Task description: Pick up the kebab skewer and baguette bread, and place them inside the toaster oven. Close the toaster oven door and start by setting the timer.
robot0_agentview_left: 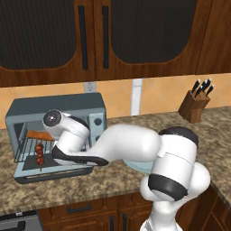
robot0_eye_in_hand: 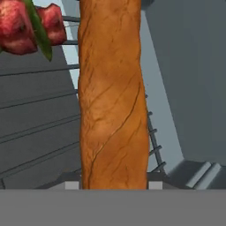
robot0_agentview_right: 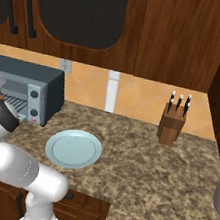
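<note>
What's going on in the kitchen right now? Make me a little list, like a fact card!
toaster oven: on the counter, left side
toaster oven door: open, folded down
kebab skewer: lying on the wire rack inside
baguette bread: inside the oven over the rack, between the fingers
gripper: reaching into the oven, shut on the bread
plate: pale blue, nothing on it
knife block: near the back wall

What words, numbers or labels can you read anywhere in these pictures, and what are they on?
None can be read.
toaster oven side panel: round knobs and a small red mark, too small and blurred to read.
knife block: no marking visible.
baguette bread, kebab skewer and plate: no writing.
</note>
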Motion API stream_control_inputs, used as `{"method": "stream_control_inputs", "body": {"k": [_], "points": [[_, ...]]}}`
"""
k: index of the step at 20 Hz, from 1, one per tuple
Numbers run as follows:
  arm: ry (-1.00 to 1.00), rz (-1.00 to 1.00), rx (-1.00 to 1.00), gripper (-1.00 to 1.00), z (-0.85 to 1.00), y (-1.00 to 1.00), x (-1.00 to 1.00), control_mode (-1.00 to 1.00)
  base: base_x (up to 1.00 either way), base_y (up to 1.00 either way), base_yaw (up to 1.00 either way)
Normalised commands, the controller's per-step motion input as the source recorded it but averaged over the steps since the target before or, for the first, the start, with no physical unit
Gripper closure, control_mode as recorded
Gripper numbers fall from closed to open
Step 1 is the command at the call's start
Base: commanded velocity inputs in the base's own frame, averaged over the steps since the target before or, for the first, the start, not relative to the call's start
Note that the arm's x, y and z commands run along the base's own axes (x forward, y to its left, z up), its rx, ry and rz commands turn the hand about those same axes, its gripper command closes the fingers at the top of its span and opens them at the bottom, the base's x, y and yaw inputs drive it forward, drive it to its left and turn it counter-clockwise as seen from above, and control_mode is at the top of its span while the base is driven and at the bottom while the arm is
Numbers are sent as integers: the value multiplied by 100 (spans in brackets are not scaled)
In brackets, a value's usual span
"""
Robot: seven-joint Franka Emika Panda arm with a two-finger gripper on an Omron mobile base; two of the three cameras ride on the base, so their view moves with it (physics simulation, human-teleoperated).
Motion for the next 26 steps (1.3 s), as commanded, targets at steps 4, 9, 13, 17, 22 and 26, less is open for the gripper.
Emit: {"method": "stream_control_inputs", "body": {"k": [4, 9, 13, 17, 22, 26], "points": [[-14, 0, -2, 100, -16, -2, 5, -100, 0, 0, 0], [-6, 0, 0, 100, 0, -6, 31, -100, 0, 0, 0], [-3, 0, 0, 100, -14, 0, 20, -100, 0, 0, 0], [0, 0, 0, 100, -21, 0, 12, -100, 0, 0, 0], [0, 0, 0, 100, -33, 0, -4, -100, 0, 0, 0], [0, 0, 0, -100, -44, 0, -16, -100, 0, 0, 0]]}}
